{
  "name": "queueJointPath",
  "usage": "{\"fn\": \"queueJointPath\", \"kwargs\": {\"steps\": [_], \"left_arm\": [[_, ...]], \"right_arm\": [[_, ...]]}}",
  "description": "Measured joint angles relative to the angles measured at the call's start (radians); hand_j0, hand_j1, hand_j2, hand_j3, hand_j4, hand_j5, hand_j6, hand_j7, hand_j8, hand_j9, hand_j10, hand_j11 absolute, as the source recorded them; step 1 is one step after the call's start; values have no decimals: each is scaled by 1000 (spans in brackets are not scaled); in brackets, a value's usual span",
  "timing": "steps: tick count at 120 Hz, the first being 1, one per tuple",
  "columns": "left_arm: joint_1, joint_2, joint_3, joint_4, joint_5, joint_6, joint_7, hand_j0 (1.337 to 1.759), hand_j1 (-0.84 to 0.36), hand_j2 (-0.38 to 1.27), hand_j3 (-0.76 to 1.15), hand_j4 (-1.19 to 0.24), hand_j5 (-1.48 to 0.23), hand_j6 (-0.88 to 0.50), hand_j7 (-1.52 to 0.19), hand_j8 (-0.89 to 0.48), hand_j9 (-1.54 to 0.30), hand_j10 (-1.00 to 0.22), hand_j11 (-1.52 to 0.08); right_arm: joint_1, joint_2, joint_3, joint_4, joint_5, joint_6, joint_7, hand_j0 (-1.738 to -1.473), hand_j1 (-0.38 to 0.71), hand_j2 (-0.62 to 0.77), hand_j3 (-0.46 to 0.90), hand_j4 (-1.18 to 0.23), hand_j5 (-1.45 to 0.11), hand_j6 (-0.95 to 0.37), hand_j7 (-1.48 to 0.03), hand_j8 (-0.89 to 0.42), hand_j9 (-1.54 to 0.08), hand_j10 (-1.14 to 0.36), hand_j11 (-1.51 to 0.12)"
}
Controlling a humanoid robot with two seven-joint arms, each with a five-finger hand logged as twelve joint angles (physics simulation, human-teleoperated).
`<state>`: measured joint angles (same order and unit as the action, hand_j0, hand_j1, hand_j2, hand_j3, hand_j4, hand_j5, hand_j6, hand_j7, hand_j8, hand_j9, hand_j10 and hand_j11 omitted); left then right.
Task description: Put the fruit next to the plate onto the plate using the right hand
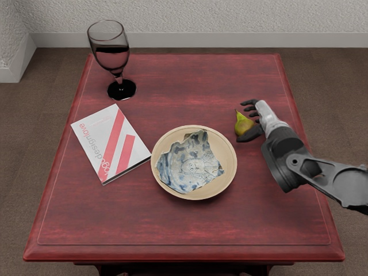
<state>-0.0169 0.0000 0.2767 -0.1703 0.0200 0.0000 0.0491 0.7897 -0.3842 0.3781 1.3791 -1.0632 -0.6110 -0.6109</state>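
Fingers [249, 107] of my right hand [260, 119] bracket the small yellow-green pear-shaped fruit [242, 124], thumb on its near side. I cannot tell whether they actually grip it. The fruit stands on the dark red wooden table [190, 221], just right of the round cream plate [195, 194] with a blue-patterned centre.

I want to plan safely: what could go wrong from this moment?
1. The fruit is small and tapered, so it may slip from the right hand or roll away.
2. The plate has a raised rim; carried low, the fruit could knock it.
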Motion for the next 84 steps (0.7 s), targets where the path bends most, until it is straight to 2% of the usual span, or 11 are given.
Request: {"fn": "queueJointPath", "kwargs": {"steps": [26,45,60,71,74,75,77,84], "left_arm": [[0,0,0,0,0,0,0,1658,349,0,0,0,0,0,0,0,0,0,0],[0,0,0,0,0,0,0,1658,349,0,0,0,0,0,0,0,0,0,0],[0,0,0,0,0,0,0,1658,349,0,0,0,0,0,0,0,0,0,0],[0,0,0,0,0,0,0,1658,349,0,0,0,0,0,0,0,0,0,0],[0,0,0,0,0,0,0,1658,349,0,0,0,0,0,0,0,0,0,0],[0,0,0,0,0,0,0,1658,349,0,0,0,0,0,0,0,0,0,0],[0,0,0,0,0,0,0,1658,349,0,0,0,0,0,0,0,0,0,0],[0,0,0,0,0,0,0,1658,349,0,0,0,0,0,0,0,0,0,0]], "right_arm": [[3,13,-21,-26,-23,0,0,-1658,95,-72,0,-371,-482,-372,-482,-366,-482,-372,-482],[4,21,-25,-49,-26,0,0,-1658,95,-72,0,-373,-482,-378,-483,-371,-482,-374,-483],[5,25,-24,-66,-32,3,4,-1658,99,-73,0,-381,-480,-368,-487,-378,-482,-383,-552],[5,26,-22,-72,-25,3,4,-1658,113,-76,0,-397,-487,-361,-502,-394,-491,-312,-703],[6,26,-21,-73,-23,3,5,-1658,120,-77,0,-401,-497,-361,-509,-396,-501,-344,-645],[6,27,-21,-73,-23,3,5,-1658,124,-78,0,-405,-499,-363,-513,-395,-503,-328,-696],[6,27,-20,-73,-22,3,5,-1658,132,-80,0,-412,-508,-365,-522,-391,-512,-325,-677],[6,30,-19,-73,-18,2,3,-1658,168,-84,0,-448,-540,-366,-562,-396,-546,-248,-795]]}}
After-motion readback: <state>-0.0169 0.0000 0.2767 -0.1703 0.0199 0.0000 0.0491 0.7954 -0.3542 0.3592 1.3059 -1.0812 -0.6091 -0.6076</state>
